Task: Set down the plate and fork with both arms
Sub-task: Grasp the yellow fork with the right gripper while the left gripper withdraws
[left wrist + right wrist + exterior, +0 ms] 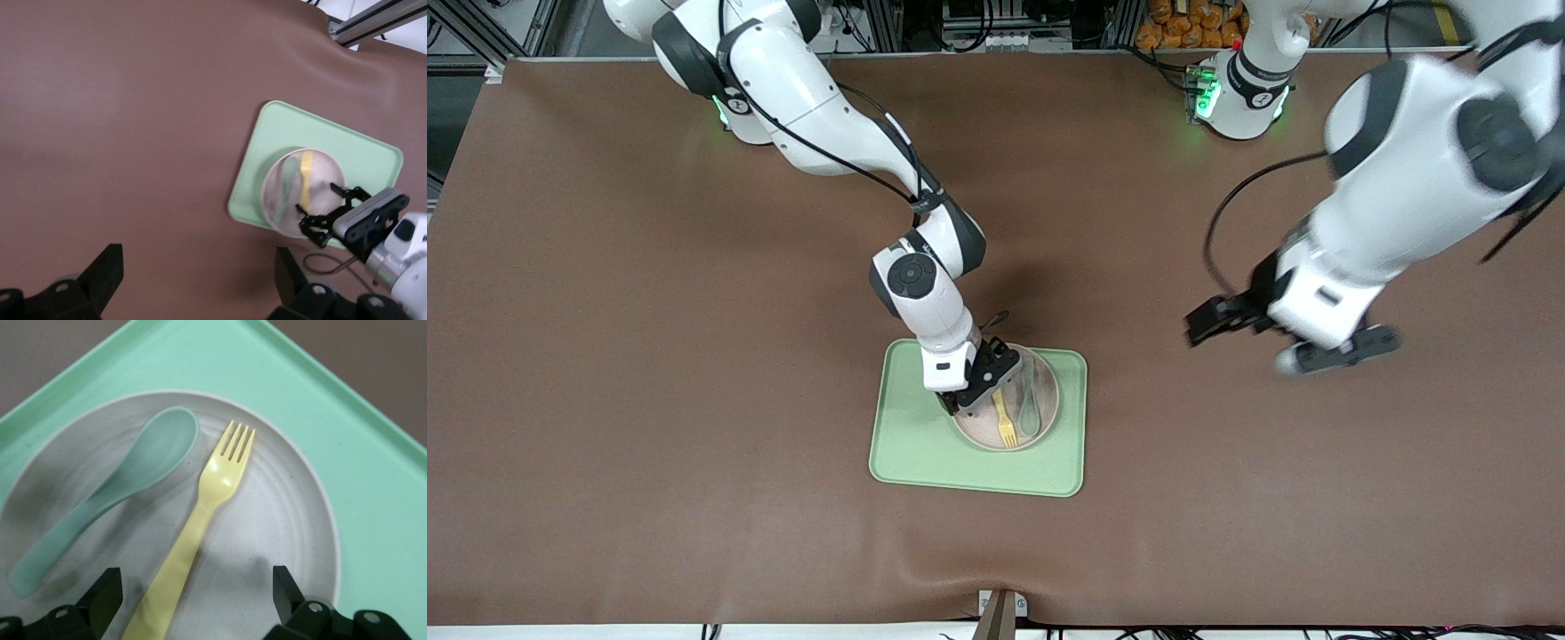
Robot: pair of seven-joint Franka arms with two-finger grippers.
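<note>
Sitting on the light-green tray (925,444), the plate (978,434) is in place — small, round, pale beige-pink, low rim, on the part of the tray toward the left arm's end of the counter (605,356). The tray lies about midway along the counter, closer to the front-camera edge than to the edge where the bases stand. On the plate, the pale yellow fork (1005,421) and a grey-green spoon (1030,411) lie side by side, apart, with the spoon toward the left arm's end; fork tines point toward the front-camera edge.

Right hand (971,391) hangs low over the plate's rim at the fork's handle end, fingers released and spread, gripping nothing — in the right wrist view the fork (200,520) runs out between the two fingertips without touching either.

Left hand (1285,342) is up over bare counter toward the left arm's end, well apart from the tray, fingers wide and empty; its wrist view shows tray (360,143), plate (327,173) and the right hand (327,217) from afar.
</note>
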